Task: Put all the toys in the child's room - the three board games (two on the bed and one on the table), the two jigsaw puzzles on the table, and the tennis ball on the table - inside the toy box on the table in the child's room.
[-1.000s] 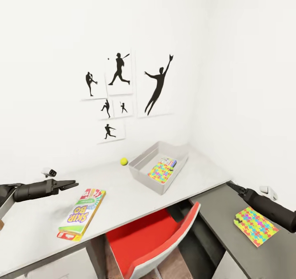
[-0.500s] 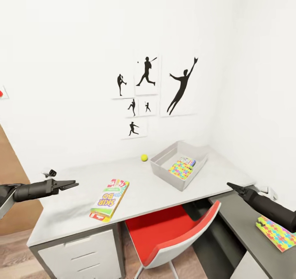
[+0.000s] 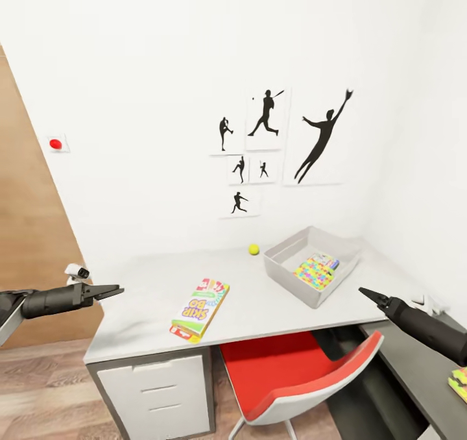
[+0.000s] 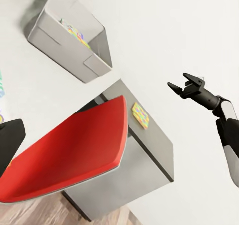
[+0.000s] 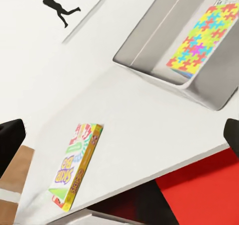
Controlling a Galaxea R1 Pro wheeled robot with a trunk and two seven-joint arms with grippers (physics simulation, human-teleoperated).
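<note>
On the long grey table (image 3: 259,300) stands the toy box (image 3: 285,272) with a jigsaw puzzle (image 3: 314,273) and a small blue board game (image 3: 329,261) inside. Left of it lie the tennis ball (image 3: 253,249) and a white-and-green board game (image 3: 201,309). A second jigsaw puzzle (image 3: 460,383) lies on the lower cabinet, at the picture's right edge. My left gripper (image 3: 111,291) hovers open off the table's left end. My right gripper (image 3: 367,293) is open in front of the toy box, above the chair. Both are empty. The bed is out of view.
A red chair (image 3: 292,375) is tucked under the table, beside white drawers (image 3: 155,388). A wooden door (image 3: 26,232) and a red wall button (image 3: 56,144) are at the left. Silhouette posters (image 3: 279,141) hang on the wall. The floor (image 3: 45,388) is wood plank.
The whole view has shifted: table, toy box and posters slid right, and the door and floor came into view. That is the camera moving. Both arms keep their pose.
</note>
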